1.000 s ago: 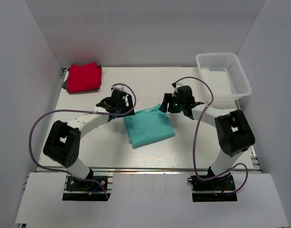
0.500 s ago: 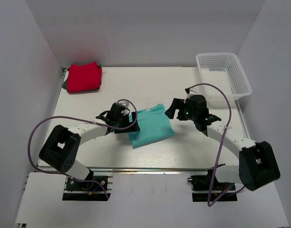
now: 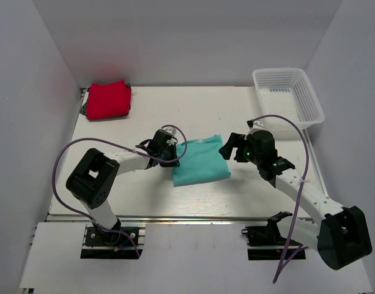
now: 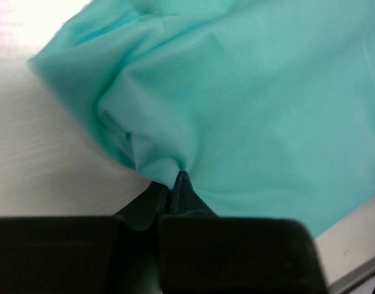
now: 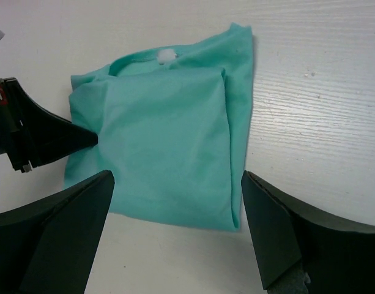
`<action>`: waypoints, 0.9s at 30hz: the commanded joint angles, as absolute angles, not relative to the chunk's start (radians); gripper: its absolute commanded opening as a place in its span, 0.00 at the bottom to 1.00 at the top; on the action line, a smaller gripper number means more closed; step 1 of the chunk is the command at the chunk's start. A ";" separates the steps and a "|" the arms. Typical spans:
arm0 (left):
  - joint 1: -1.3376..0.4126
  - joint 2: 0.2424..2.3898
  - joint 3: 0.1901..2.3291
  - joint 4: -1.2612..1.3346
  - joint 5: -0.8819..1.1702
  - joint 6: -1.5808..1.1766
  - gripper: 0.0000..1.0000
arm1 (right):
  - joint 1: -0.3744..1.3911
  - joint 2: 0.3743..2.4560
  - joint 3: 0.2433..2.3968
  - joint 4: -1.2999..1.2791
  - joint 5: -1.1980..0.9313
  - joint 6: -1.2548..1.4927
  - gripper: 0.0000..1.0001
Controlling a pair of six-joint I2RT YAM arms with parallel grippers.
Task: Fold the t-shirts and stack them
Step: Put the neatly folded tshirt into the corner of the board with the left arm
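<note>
The teal t-shirt (image 3: 201,161) lies folded in a rough square mid-table. My left gripper (image 3: 175,159) is at its left edge, shut on a bunched fold of the teal cloth (image 4: 267,110), pinched at the jaw tips (image 4: 176,180). My right gripper (image 3: 227,149) hovers just right of the shirt, open, with nothing between its fingers (image 5: 59,233). In the right wrist view the teal t-shirt (image 5: 169,135) spreads in front of the open gripper (image 5: 177,177), and the left gripper's dark tip (image 5: 83,139) touches the shirt's left edge. The red t-shirt (image 3: 107,99) sits folded at the far left corner.
A white mesh basket (image 3: 309,92) stands at the far right corner. Purple cables loop over both arms. White walls close in the table on the left, back and right.
The left gripper closed on the teal shirt's left edge. The shirt slid slightly right. The right gripper pulled back off the shirt toward the near right and stayed open.
</note>
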State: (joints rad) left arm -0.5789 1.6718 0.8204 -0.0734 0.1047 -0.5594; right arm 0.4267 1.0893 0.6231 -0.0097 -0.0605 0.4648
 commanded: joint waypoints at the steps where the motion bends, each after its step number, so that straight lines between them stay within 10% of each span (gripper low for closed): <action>1: -0.592 1.713 0.908 -0.198 -0.014 -0.509 0.00 | 0.422 1.054 0.620 -0.030 -0.005 0.471 0.90; 16: -0.522 1.825 1.457 -0.426 -0.630 0.003 0.00 | 0.422 1.063 0.614 -0.026 0.106 0.454 0.90; 27: -0.351 1.942 1.707 -0.315 -0.670 0.365 0.00 | 0.422 1.134 0.698 -0.075 0.192 0.430 0.90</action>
